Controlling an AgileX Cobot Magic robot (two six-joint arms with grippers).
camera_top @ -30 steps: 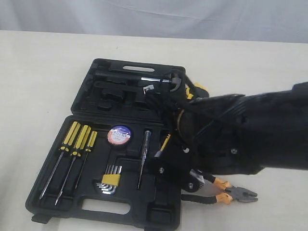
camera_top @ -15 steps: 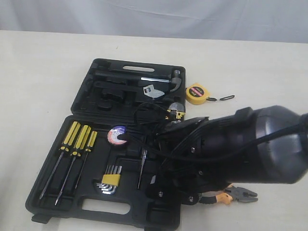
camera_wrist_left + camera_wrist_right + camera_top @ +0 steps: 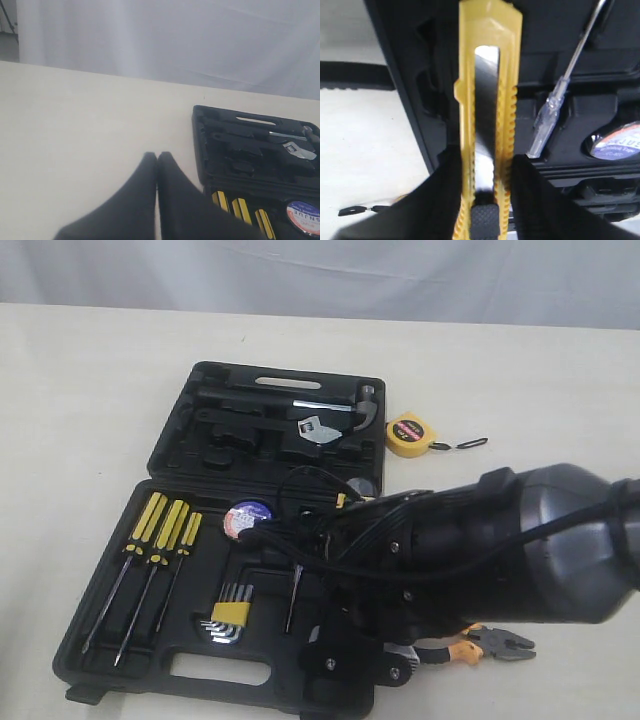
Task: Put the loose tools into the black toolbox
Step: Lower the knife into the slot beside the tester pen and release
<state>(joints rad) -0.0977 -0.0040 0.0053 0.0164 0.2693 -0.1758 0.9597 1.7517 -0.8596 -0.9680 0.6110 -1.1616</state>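
The black toolbox (image 3: 190,645) lies open, with the black tape roll (image 3: 249,519) in its lower half. In the right wrist view my right gripper (image 3: 485,156) is shut on the yellow-black utility knife (image 3: 487,100), held lengthwise over the toolbox's (image 3: 600,45) right edge. In the exterior view the arm hides most of the knife, and the gripper (image 3: 348,662) is low over the right side of the box's lower half. The yellow tape measure (image 3: 408,434) sits on the table beside the lid. The pliers (image 3: 492,645) lie right of the box. My left gripper (image 3: 156,156) is shut and empty, over bare table left of the toolbox (image 3: 250,150).
Three yellow-black screwdrivers (image 3: 160,540), hex keys (image 3: 230,618) and a clear-handled tester screwdriver (image 3: 547,120) sit in the lower half. A hammer (image 3: 345,408) and wrench (image 3: 318,428) lie in the lid. My right arm (image 3: 520,540) covers the box's right side.
My right arm has swung down and left over the lower half of the toolbox with the knife, uncovering the tape measure and the lid. The pliers are now partly hidden.
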